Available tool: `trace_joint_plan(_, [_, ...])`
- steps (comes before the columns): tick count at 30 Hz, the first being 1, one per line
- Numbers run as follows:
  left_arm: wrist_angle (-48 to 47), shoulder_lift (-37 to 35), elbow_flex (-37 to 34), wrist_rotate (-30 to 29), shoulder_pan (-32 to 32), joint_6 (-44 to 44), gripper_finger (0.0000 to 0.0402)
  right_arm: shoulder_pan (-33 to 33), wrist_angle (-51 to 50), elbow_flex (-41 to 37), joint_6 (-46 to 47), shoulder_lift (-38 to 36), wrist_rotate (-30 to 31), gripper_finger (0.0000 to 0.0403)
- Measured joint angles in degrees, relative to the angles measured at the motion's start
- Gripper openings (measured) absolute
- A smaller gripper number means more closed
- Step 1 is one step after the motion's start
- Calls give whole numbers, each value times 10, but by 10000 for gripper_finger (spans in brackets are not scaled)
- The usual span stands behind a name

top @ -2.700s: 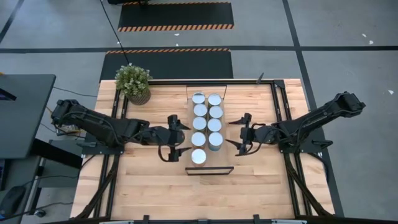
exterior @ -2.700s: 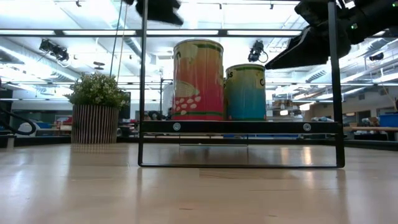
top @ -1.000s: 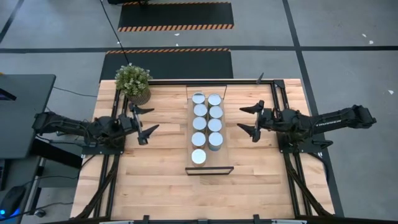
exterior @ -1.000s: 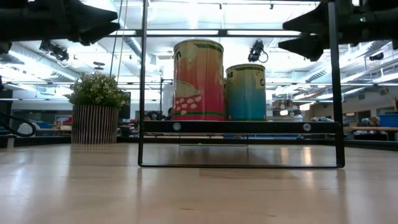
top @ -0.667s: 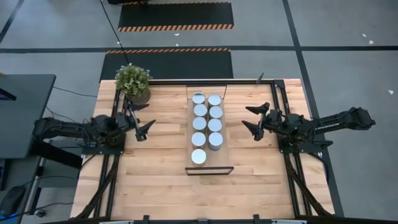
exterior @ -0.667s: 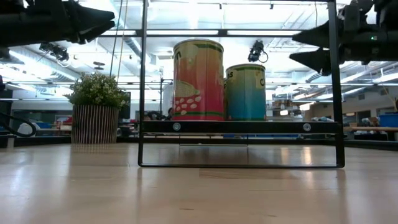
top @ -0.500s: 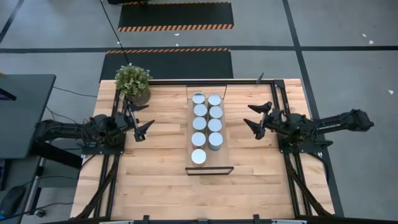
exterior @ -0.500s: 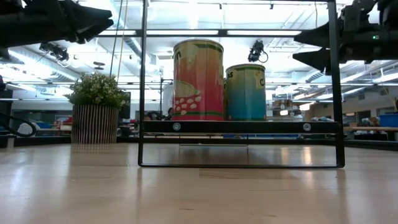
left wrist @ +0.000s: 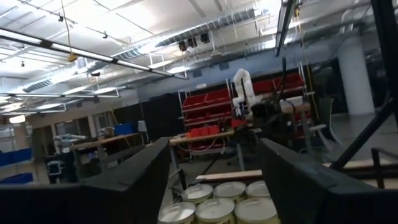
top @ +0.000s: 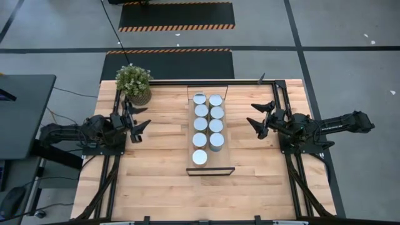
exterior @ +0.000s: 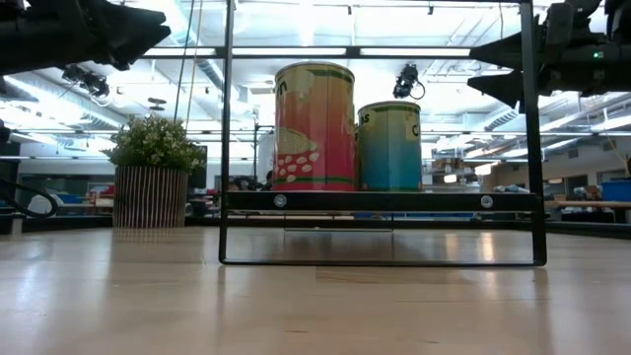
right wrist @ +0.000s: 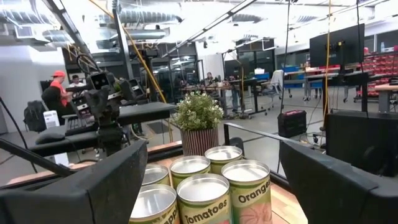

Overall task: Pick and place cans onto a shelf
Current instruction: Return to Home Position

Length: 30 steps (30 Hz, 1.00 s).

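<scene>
Both arms have drawn back towards the desk (top: 156,187) edges. Left gripper (top: 143,117), right gripper (top: 251,114): fingers spread, empty. Shelf (top: 217,160) well apart between them. Nine cans (top: 200,124) shelved; task looks complete.

The place is a large robotics lab or workshop: exposed ceiling ducts (left wrist: 205,34), racks of red parts bins (left wrist: 208,104), a white robot arm (left wrist: 242,84), hazard-striped floor mats (top: 177,15) and a person (right wrist: 55,93) standing among distant workbenches.

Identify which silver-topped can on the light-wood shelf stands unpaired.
The silver-topped can at the shelf's end away from the potted plant; the other eight stand in pairs.
</scene>
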Motion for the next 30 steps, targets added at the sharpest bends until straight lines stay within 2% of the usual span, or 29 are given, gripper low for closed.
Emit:
trace_joint_plan(7, [-3,-18,0,6,0,-34,196,0,0,0,-1,0,0,373])
trace_joint_plan(10, [-15,-32,-2,28,0,-49,171,0,0,0,-1,0,0,373])
trace_joint_plan(15, [-11,-81,-18,40,2,-95,138,0,0,0,-1,0,0,373])
trace_joint_plan(20, [-22,-78,-19,54,2,-124,115,0,1,0,-1,0,0,373])
trace_joint_plan(24, [-77,-76,-19,51,2,-129,106,0,5,0,-1,0,0,373])
trace_joint_plan(30, [-207,-73,-19,51,2,-197,106,0,5,0,-1,0,0,373])
